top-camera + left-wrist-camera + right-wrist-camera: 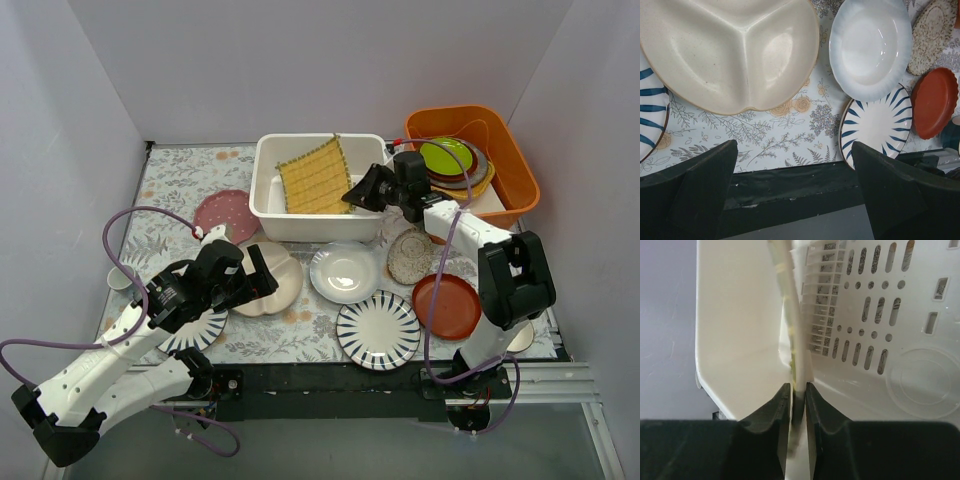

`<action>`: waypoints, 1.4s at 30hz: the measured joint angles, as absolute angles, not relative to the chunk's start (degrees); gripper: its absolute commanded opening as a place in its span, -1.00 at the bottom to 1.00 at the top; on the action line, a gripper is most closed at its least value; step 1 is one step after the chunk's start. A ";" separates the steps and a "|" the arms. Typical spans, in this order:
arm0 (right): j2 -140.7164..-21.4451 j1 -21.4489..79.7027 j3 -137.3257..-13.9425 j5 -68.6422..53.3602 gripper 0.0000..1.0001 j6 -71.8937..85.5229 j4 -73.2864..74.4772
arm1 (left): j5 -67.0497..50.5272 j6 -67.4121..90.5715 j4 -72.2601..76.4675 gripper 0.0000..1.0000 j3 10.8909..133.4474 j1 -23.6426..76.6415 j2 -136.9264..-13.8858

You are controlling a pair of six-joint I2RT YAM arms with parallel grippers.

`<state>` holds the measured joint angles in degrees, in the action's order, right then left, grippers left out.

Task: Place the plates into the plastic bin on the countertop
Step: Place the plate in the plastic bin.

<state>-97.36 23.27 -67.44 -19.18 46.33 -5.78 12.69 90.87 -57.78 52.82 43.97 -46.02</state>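
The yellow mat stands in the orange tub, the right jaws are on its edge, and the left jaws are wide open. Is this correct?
Not quite: the yellow mat stands in the white plastic bin, not the orange tub; the top external view shows it. The rest holds: the right gripper has its jaws on the mat's edge, and the left gripper has its jaws wide open.

Bright diffuse lt, soft shadows, mild glare, v. little blur.

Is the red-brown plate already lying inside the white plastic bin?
No, the red-brown plate lies on the countertop, outside the plastic bin.
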 measured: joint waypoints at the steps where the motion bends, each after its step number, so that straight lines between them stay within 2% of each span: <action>1: -97.71 23.31 -67.44 -19.62 -0.40 46.30 -5.72 | 12.69 90.87 -57.78 0.96 52.82 43.97 -46.02; 11: -99.61 23.42 -67.75 -20.18 -0.24 45.60 -3.44 | 12.69 90.78 -57.78 0.96 52.82 43.97 -46.04; 17: -99.90 23.42 -68.16 -20.43 0.05 44.71 -2.70 | 12.69 90.59 -57.78 0.96 52.82 43.97 -46.04; 18: -99.90 23.42 -68.29 -20.53 0.18 44.60 -2.55 | 12.67 90.59 -57.78 0.96 52.82 43.97 -46.04; 31: -99.66 23.59 -71.18 -19.33 0.43 42.72 2.24 | 12.64 90.61 -57.60 0.96 52.69 43.97 -46.02; 34: -98.76 23.73 -71.26 -18.63 0.86 42.50 3.18 | 12.64 90.61 -57.39 0.96 52.29 43.97 -46.00; 36: -97.91 23.86 -71.72 -17.91 0.96 42.04 4.05 | 12.62 90.61 -57.39 0.96 52.05 43.97 -46.00; 42: -95.00 23.68 -75.40 -16.12 0.96 40.32 6.81 | 12.49 90.63 -56.73 0.96 51.13 43.97 -46.00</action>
